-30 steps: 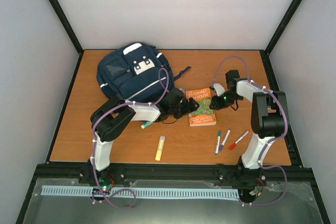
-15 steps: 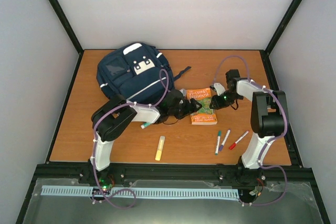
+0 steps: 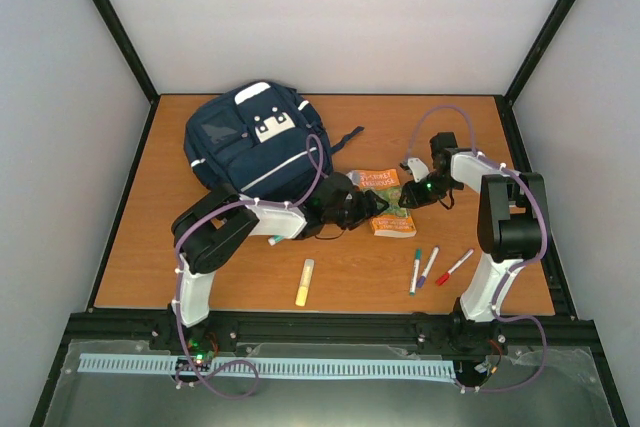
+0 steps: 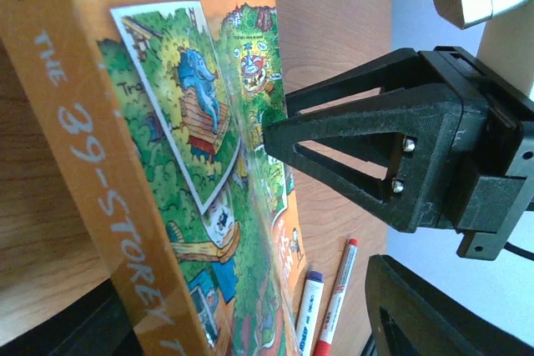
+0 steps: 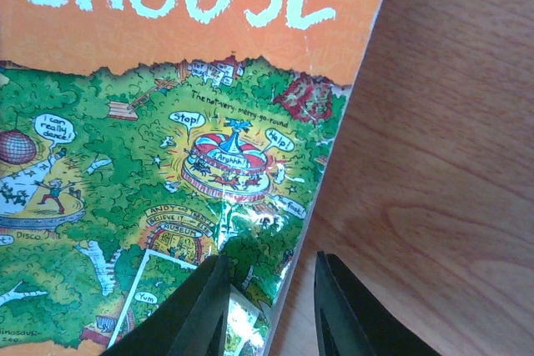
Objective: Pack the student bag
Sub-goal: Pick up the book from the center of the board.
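Two hands at the book, whose spine edge now seems raised.
Top view: the bag (image 3: 250, 142) lies at the table's (image 3: 150, 247) far left; the left hand (image 3: 366, 209) has slid onto the book (image 3: 396, 219) mid-table. Left wrist: jaws narrowing but wide apart astride the spine, not clamped. Right wrist: the right hand (image 5: 267, 289) is slightly parted at the cover's edge, grip unclear. Packing has not begun.

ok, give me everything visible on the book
The book is a glossy orange paperback, its cover a busy green cartoon treehouse drawing; the spine reads "THE 39-STOREY T…" in pale letters. It lies cover up on the table right of the student bag, spine side apparently raised. The left gripper is at the spine, one of its jaws beneath it; grip unclear. The right gripper straddles the opposite edge, jaws open, one on the cover.
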